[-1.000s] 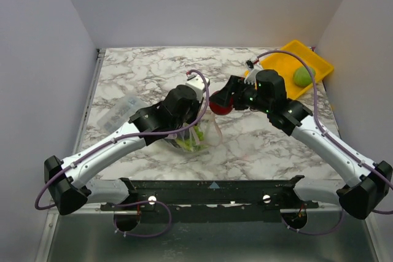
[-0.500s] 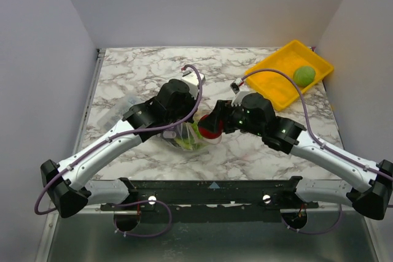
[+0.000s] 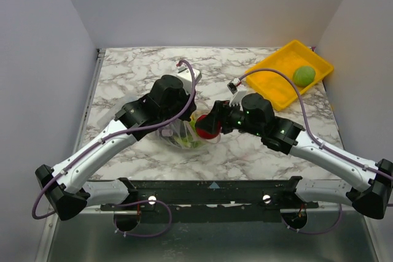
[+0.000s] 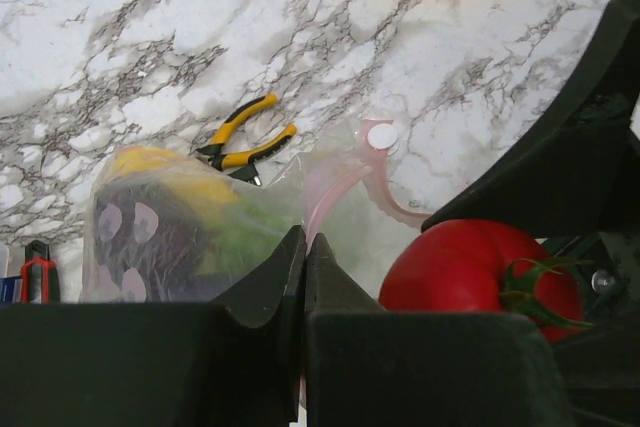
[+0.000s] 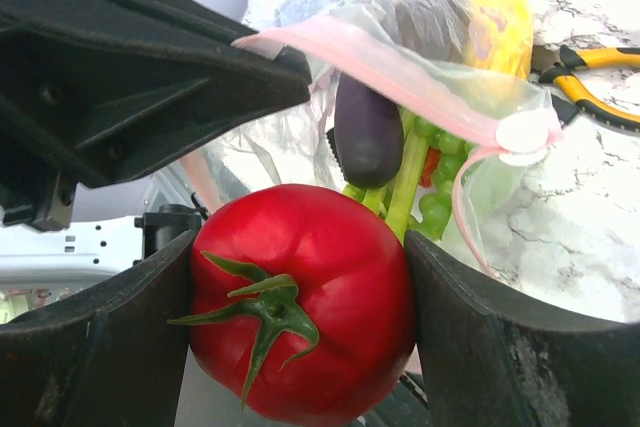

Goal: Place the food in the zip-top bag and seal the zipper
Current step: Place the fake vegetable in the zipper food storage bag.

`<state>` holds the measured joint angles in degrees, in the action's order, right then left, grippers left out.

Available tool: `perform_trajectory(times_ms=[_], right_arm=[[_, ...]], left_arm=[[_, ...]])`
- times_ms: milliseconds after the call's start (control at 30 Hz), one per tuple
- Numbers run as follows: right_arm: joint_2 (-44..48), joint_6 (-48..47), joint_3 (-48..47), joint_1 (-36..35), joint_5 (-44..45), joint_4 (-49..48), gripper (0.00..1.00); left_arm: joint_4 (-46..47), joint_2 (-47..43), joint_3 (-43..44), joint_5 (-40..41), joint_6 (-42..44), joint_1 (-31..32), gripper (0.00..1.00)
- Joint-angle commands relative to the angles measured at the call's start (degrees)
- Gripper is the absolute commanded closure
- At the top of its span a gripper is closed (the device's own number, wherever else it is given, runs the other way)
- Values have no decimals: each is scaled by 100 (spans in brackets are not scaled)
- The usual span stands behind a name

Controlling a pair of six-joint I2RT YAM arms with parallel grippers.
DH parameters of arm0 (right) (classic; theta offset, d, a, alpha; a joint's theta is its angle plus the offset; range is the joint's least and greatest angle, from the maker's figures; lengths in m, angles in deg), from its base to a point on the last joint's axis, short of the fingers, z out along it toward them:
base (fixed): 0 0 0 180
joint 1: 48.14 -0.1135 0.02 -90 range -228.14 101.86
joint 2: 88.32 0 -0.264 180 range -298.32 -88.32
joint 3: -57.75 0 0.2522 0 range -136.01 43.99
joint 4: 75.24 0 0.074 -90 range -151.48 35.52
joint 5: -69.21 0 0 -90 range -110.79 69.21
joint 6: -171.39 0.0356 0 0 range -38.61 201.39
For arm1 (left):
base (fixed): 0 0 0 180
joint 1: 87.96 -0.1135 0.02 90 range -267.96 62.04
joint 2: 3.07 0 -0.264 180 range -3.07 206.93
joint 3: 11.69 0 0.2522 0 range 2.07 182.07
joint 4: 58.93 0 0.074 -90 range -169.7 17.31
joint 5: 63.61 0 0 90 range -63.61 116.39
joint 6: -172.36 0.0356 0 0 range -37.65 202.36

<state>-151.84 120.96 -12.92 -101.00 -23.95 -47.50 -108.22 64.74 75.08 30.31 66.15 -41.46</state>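
Above the marble table (image 3: pixel 123 72), the top view has both arms meeting near its middle. The left gripper (image 3: pixel 184 121) is clamped on the zip-top bag (image 3: pixel 181 139), which bulges on the table just below it. The right gripper (image 3: pixel 212 122) grips a red tomato (image 3: pixel 206 131) at the bag's right side. A yellow tray (image 3: pixel 276 87) at the far right corner holds 1 green fruit (image 3: pixel 304 75).

From the left wrist, the 2 fingers (image 4: pixel 260 297) are pressed together with the bag's clear film pinched between them. The pink zipper (image 4: pixel 352 179) curls beyond them, and yellow-handled pliers (image 4: pixel 245 135) lie behind the bag.

From the right wrist, the tomato fills the gap between 2 wide-set fingers (image 5: pixel 480 347), touching both. Just past it the bag's mouth gapes, with an eggplant (image 5: pixel 368 132), a green stalk (image 5: pixel 405 182) and green grapes (image 5: pixel 497 17) inside.
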Motion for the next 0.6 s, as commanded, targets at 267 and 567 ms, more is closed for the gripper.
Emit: perform_trajectory(times_ms=[267,567], right_arm=[[-862,-98,-359,-471,682,-722,26],[-404,-183,-540,-469,883,-53,19]], left_arm=[[-238,-498,238,-330,-207,-22,100],[-133,-714,-14,-304,-199,-101,100]])
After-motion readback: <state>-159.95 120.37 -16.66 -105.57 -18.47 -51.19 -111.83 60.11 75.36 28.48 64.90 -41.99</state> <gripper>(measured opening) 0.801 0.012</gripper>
